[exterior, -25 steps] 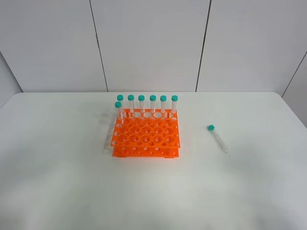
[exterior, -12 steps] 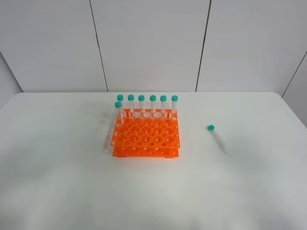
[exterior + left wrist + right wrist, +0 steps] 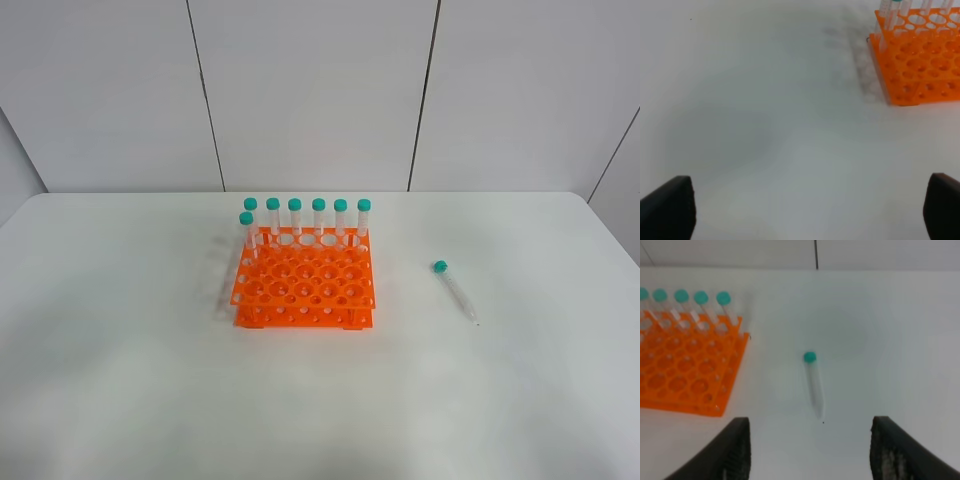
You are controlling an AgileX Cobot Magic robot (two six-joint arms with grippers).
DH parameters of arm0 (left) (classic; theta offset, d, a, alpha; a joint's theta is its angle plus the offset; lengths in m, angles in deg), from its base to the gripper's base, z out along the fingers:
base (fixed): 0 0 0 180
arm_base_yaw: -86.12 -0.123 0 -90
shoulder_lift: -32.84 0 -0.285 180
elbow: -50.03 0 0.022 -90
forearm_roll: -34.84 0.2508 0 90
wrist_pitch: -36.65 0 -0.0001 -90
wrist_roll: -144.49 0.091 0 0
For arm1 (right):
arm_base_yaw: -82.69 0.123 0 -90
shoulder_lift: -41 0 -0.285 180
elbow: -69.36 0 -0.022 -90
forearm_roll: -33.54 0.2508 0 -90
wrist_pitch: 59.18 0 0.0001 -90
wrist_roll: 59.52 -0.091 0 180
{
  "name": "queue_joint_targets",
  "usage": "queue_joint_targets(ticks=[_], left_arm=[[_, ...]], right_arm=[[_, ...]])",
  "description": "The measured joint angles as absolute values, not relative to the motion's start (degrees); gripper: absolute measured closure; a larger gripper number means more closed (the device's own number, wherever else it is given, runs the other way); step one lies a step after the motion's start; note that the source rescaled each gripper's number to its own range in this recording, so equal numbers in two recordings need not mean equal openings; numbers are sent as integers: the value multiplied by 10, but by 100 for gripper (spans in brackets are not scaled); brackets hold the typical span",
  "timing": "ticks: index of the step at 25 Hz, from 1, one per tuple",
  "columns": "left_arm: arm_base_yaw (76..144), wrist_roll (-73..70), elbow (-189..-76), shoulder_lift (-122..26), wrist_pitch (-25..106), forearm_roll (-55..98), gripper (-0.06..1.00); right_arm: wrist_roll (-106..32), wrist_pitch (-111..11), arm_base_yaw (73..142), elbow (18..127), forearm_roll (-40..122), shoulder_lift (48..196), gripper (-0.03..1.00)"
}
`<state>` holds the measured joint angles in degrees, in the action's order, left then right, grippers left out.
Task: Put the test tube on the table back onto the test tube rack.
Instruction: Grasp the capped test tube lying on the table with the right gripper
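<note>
A clear test tube (image 3: 455,291) with a teal cap lies flat on the white table (image 3: 120,350), right of the orange test tube rack (image 3: 305,290). The rack holds several capped tubes (image 3: 307,218) upright along its back row and one at the left. Neither arm shows in the exterior high view. In the right wrist view the test tube (image 3: 813,382) lies ahead of my right gripper (image 3: 810,452), whose dark fingers (image 3: 735,450) stand apart with nothing between them. In the left wrist view my left gripper (image 3: 810,210) is wide open over bare table, with the rack (image 3: 920,60) ahead and to one side.
Grey wall panels (image 3: 310,90) rise behind the table's far edge. The table's corners (image 3: 585,200) show at the back left and right.
</note>
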<state>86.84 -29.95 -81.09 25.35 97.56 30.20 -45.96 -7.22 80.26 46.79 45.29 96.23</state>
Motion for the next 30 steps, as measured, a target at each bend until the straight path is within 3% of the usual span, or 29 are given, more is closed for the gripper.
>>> queue_joint_targets(ticks=[12,18,30], left_arm=[[868,-300,-811,254,976,302,-6],[868,-300,-811,254,976,302,-6],[868,-300,-811,254,976,302,-6]], right_arm=[[-434,-77,809,576,469,1312,34],[-473,-121,876,576,414,1414,34],[-537,-131,884,633,358,1573,34]])
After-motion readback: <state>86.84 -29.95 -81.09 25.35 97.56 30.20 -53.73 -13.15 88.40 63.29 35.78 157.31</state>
